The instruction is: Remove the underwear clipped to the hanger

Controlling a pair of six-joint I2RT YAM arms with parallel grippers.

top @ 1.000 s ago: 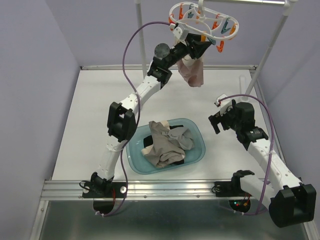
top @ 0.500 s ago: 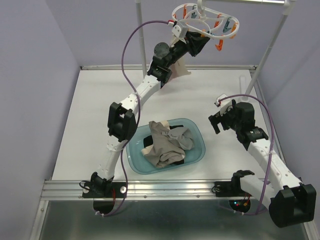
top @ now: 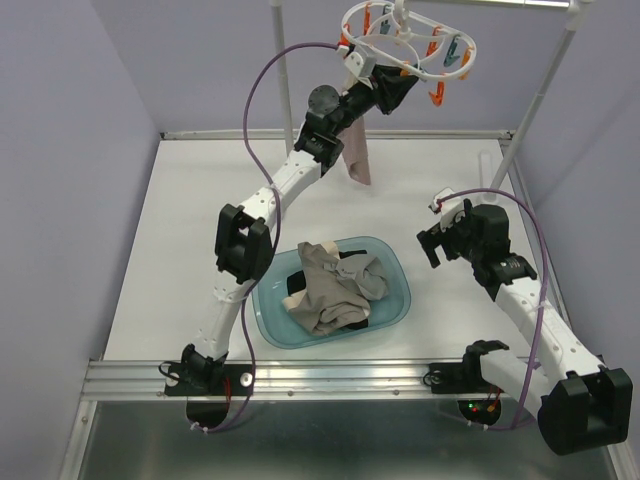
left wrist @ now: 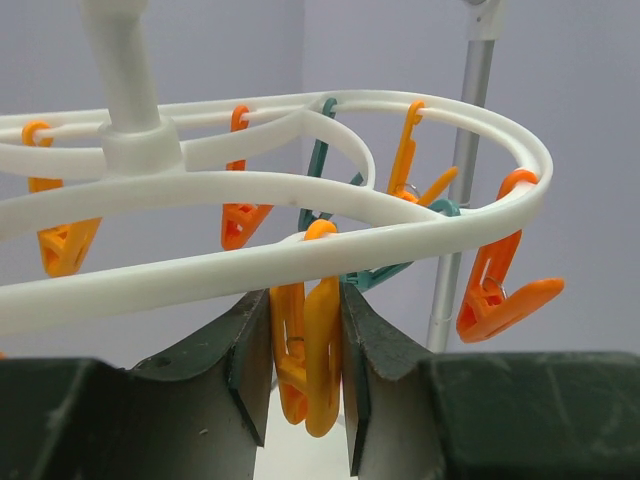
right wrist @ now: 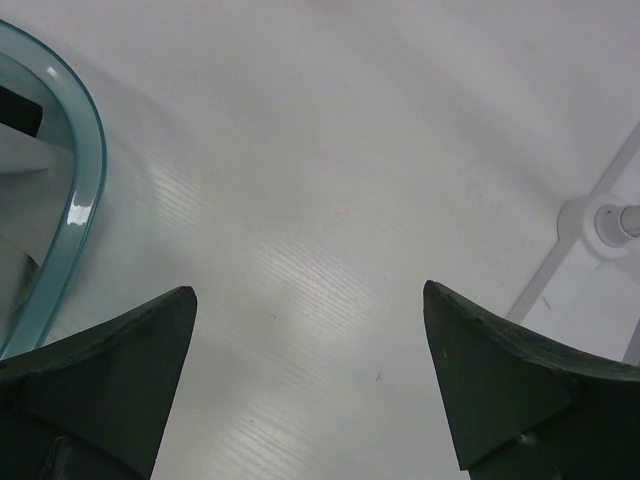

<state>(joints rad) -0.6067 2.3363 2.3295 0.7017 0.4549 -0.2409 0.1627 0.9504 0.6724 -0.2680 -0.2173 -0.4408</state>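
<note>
The white oval hanger hangs from the rack at the top, with orange and teal clothespins dangling from its ring. My left gripper reaches up under it and is shut on an orange clothespin, squeezing it from both sides. A pale pink piece of underwear shows as a narrow strip below that arm; I cannot tell whether a pin still holds it. Beige, grey and black underwear lie in the teal basin. My right gripper hovers open above the table, right of the basin.
White rack poles stand at the back left and back right, and a pole foot is near my right gripper. The basin's rim shows at the left of the right wrist view. Purple walls close in the table.
My left gripper has shut on the orange clothespin. The pink underwear has shifted left from under the hanger, dropped lower, and now looks narrow. The right arm has not moved.
</note>
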